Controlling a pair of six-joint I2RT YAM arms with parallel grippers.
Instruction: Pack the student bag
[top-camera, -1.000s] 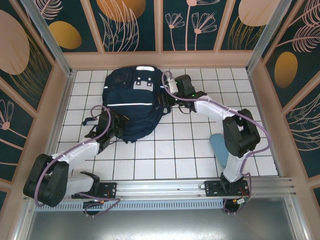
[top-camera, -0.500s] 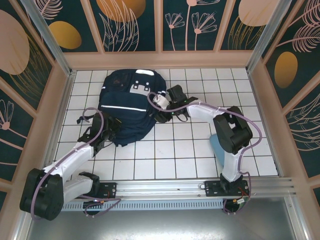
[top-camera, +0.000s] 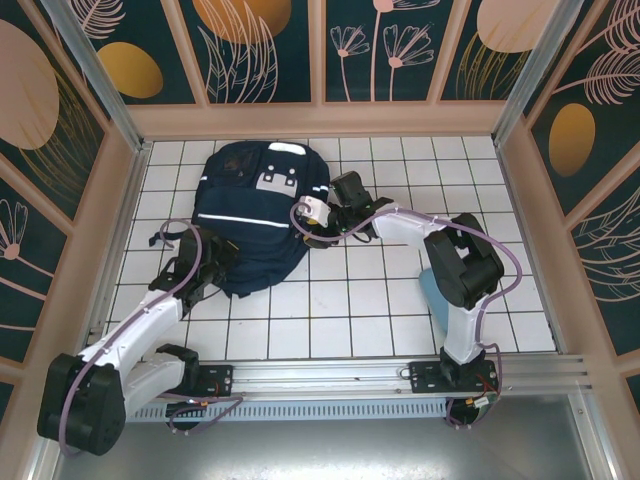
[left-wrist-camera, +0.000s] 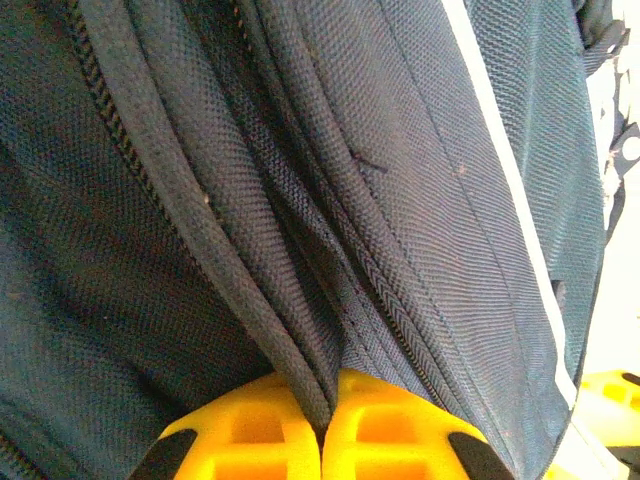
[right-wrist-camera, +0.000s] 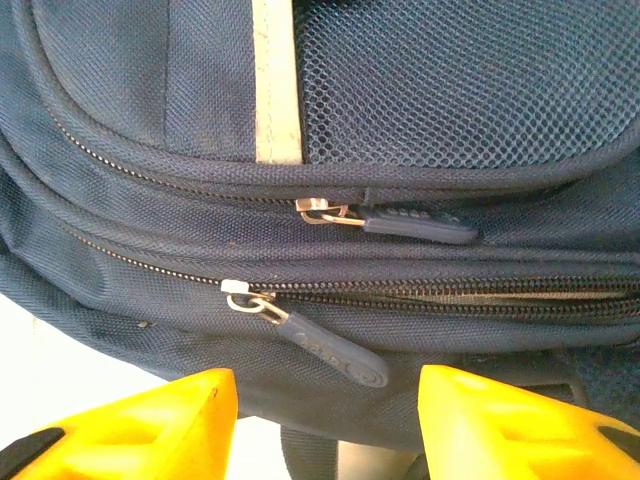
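- Bag (top-camera: 255, 205): navy, flat on table (top-camera: 380, 300), toward 11 o'clock of the tiled area, straps trailing off at 8 o'clock; front panel up, judged so that zips are within reach from the side
- Left gripper (top-camera: 207, 262): at bag's 7 o'clock edge; jaws together, clamped on a piped seam (left-wrist-camera: 250, 300) of the bag, cloth drawn into ridges fanning away from the pads (left-wrist-camera: 250, 440); judged an anchoring hold, to keep bag from sliding when a zip is tugged
- Right gripper (top-camera: 312, 215): at bag's 3 o'clock side, close against the side wall; jaws apart, nothing between; fingertips (right-wrist-camera: 150, 420) flanking the lower pull (right-wrist-camera: 330, 352), not touching it; judged lined up to close on that tab
- Lower pull: rubber tab hanging toward 5 o'clock from its slider; pale slit along zip at 3 o'clock of slider, seemingly parted there
- Upper pull (right-wrist-camera: 420, 225): lying flat toward 3 o'clock, its zip closed as far as visible
- Stripe (right-wrist-camera: 275, 80) and mesh (right-wrist-camera: 450, 70): at 12 o'clock above both zips
- Blue item (top-camera: 432, 290): pale, on table at 4 o'clock, half under right arm; too hidden to name; possibly awaiting packing
- Progress: early, main compartment not yet opened wide
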